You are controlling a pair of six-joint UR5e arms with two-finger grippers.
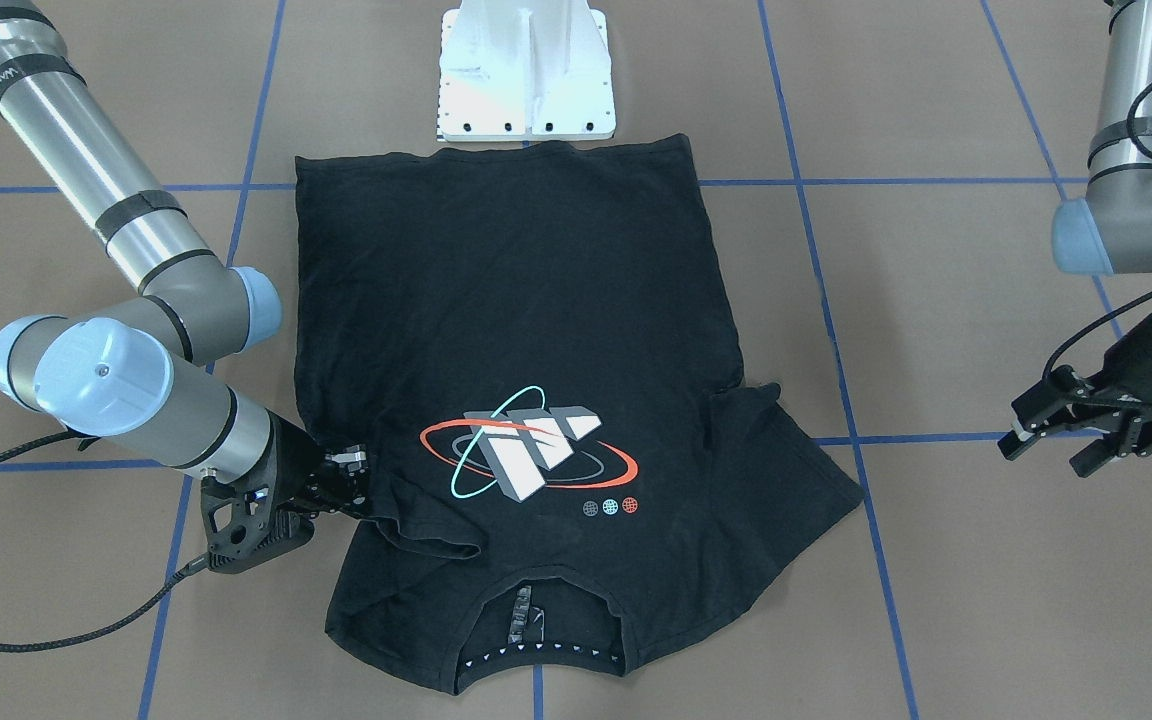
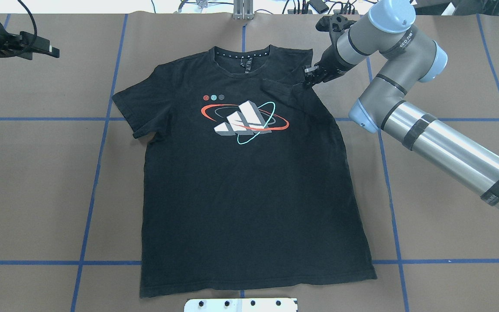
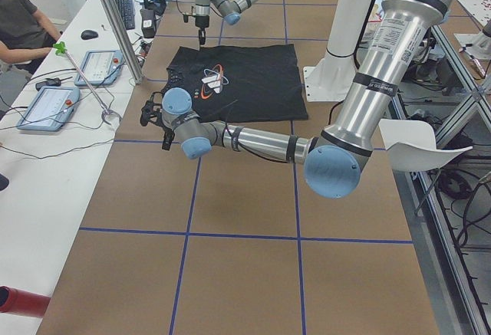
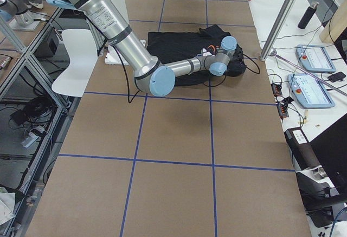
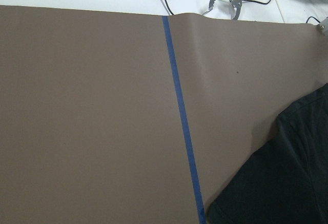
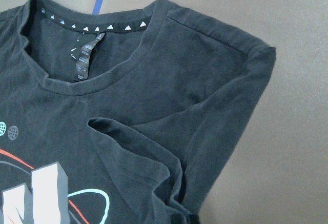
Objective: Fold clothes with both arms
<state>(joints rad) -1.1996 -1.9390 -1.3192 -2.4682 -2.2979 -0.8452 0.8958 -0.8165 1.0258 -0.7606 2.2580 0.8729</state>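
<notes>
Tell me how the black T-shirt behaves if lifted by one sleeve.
Probably floppy: one sleeve of the T-shirt lies folded and rumpled over the chest. Likely light: thin cloth lying flat. It should drape, not hold shape.

No legible text, even on T-shirt (image 2: 249, 195).

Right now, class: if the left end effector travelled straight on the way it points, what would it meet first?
The left end effector would probably meet the brown table cover beside the blue tape line, short of the T-shirt; depth is uncertain.
</notes>
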